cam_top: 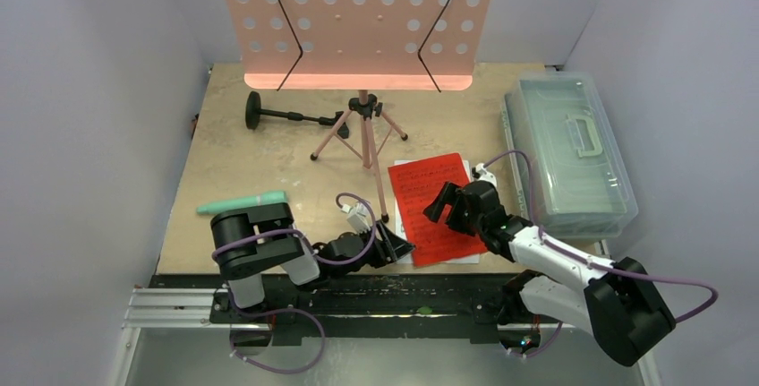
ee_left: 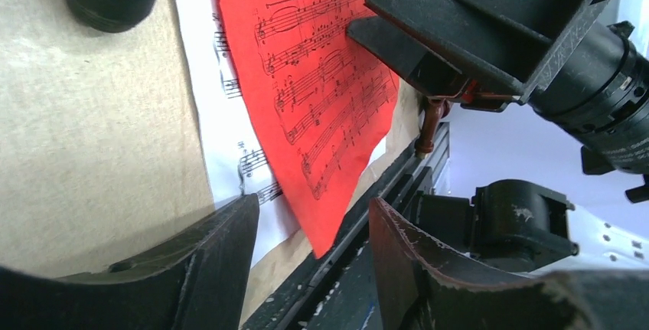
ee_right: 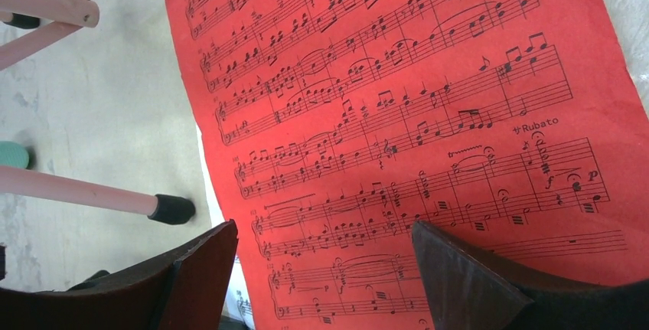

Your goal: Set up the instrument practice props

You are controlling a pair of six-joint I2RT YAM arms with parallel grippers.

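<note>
A red sheet-music page [cam_top: 431, 198] lies on a white page [cam_top: 464, 257] near the table's front. My right gripper [cam_top: 437, 201] hovers open over the red page [ee_right: 398, 108], jaws apart with nothing between them. My left gripper [cam_top: 403, 249] is open low at the pages' near left corner; the red page's corner [ee_left: 321, 100] and the white page [ee_left: 222, 108] lie ahead of its jaws. The pink perforated music stand [cam_top: 356, 19] stands upright at the back on its tripod [cam_top: 362, 135]. A teal tube [cam_top: 242, 202] lies at left. A black round-base stand [cam_top: 286, 115] lies on its side.
A clear plastic lidded box [cam_top: 569, 153] stands at the right edge. A tripod leg with a black foot [ee_right: 170, 208] rests just left of the pages. The black rail [cam_top: 358, 292] runs along the table's near edge.
</note>
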